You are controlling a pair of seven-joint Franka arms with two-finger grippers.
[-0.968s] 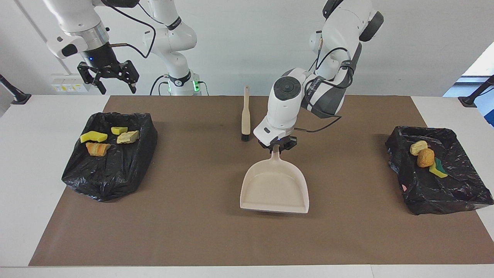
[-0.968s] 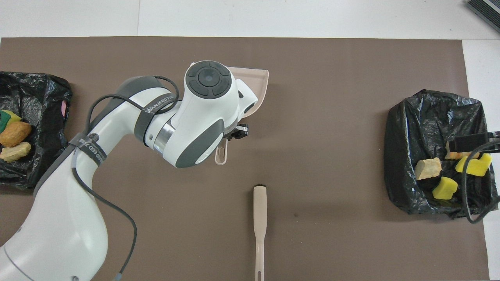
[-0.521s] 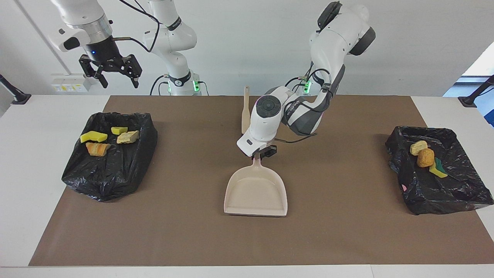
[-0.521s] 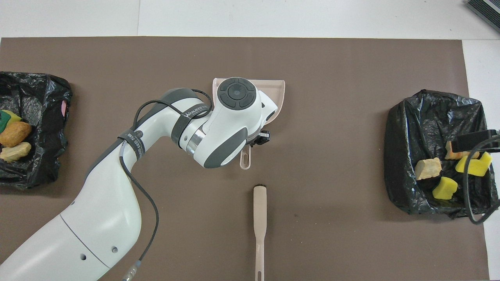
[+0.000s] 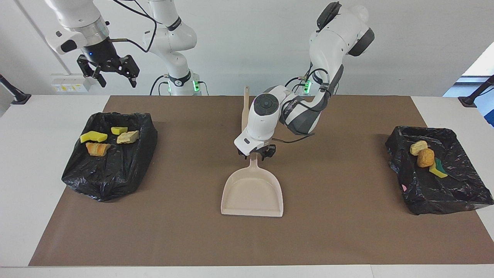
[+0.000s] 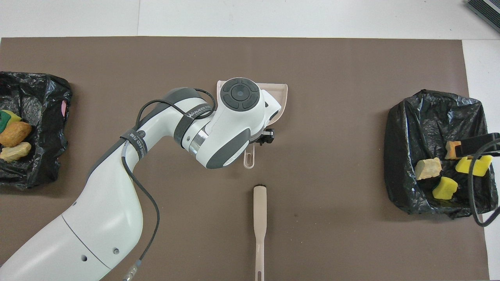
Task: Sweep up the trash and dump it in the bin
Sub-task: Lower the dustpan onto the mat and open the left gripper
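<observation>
The beige dustpan point(image 5: 252, 193) lies flat and empty mid-mat, partly covered by the arm in the overhead view point(image 6: 282, 97). My left gripper point(image 5: 254, 151) hangs low over its handle point(image 6: 249, 159), fingers spread to either side of it, open. The trash lies in two black bag-lined bins: several yellow and tan bits point(image 5: 106, 138) in the bin point(image 5: 112, 170) at the right arm's end, three more point(image 5: 425, 156) in the bin point(image 5: 444, 189) at the left arm's end. My right gripper point(image 5: 109, 72) waits open, high above the table edge by its bin.
The beige brush point(image 6: 259, 218) lies on the brown mat point(image 5: 347, 231) nearer to the robots than the dustpan; the left arm hides only its bristle end in the facing view. A black cable and hand part point(image 6: 476, 142) hang over the bin point(image 6: 429, 117).
The left arm carried the dustpan toward the right arm's end of the mat, and its jaws have spread off the handle. The right gripper shifted a little up high.
</observation>
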